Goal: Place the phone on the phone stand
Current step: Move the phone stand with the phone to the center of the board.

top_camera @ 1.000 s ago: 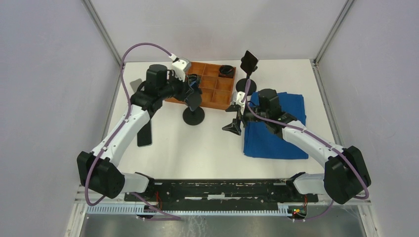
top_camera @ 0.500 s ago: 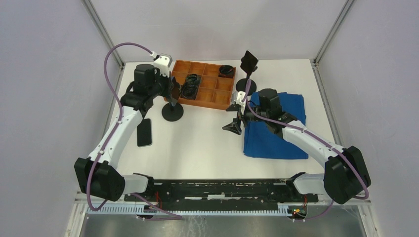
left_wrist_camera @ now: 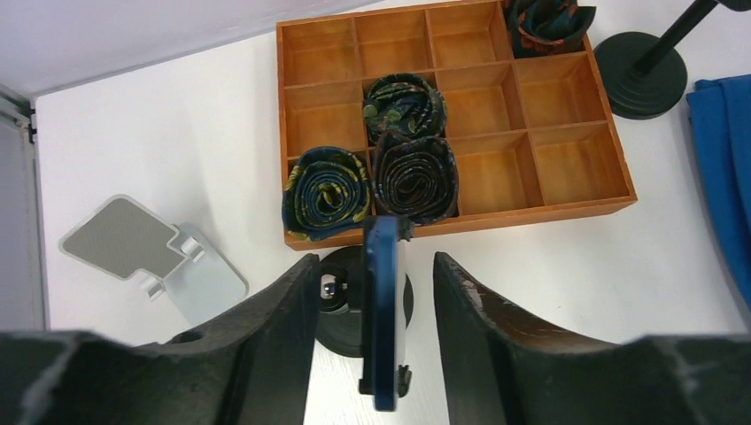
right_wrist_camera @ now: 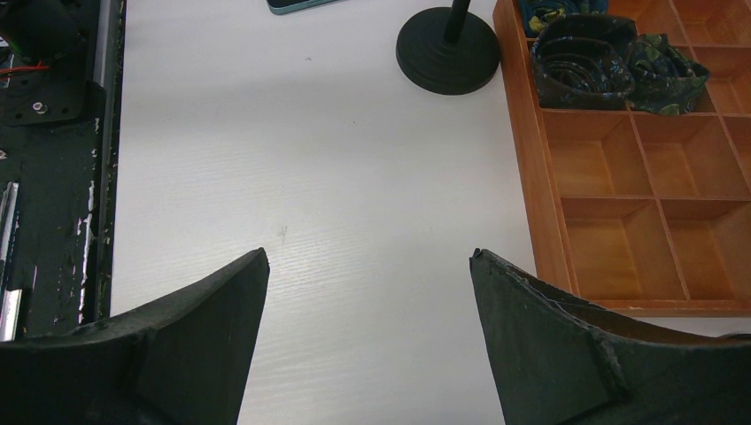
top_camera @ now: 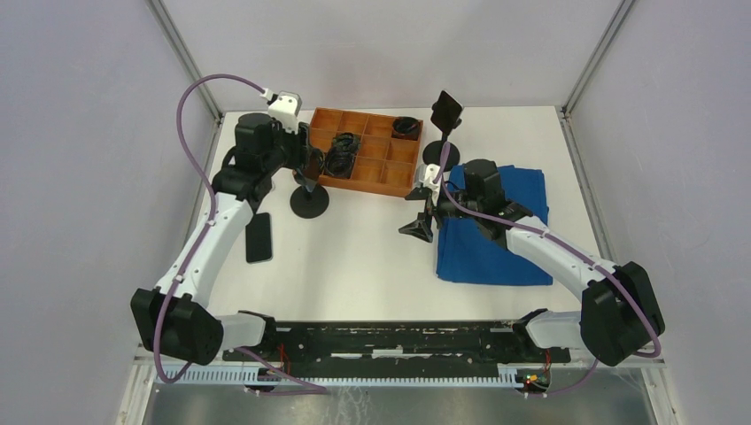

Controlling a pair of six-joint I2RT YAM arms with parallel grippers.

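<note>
The left claw [left_wrist_camera: 374, 274] has released the phone stand [top_camera: 309, 199], now shifted left. The phone [top_camera: 259, 237] still lies on the counter [top_camera: 372, 266], lower left of the stand, so pickup comes next. The right claw [right_wrist_camera: 369, 257] is released and empty.

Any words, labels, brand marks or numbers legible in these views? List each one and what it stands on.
None can be read.
The phone shows only a plain dark face.
The phone stand, the orange tray and the blue cloth carry no visible marking.

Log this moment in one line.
left tool: open astride stand plate | right tool: open, empty | phone: flat on table
</note>
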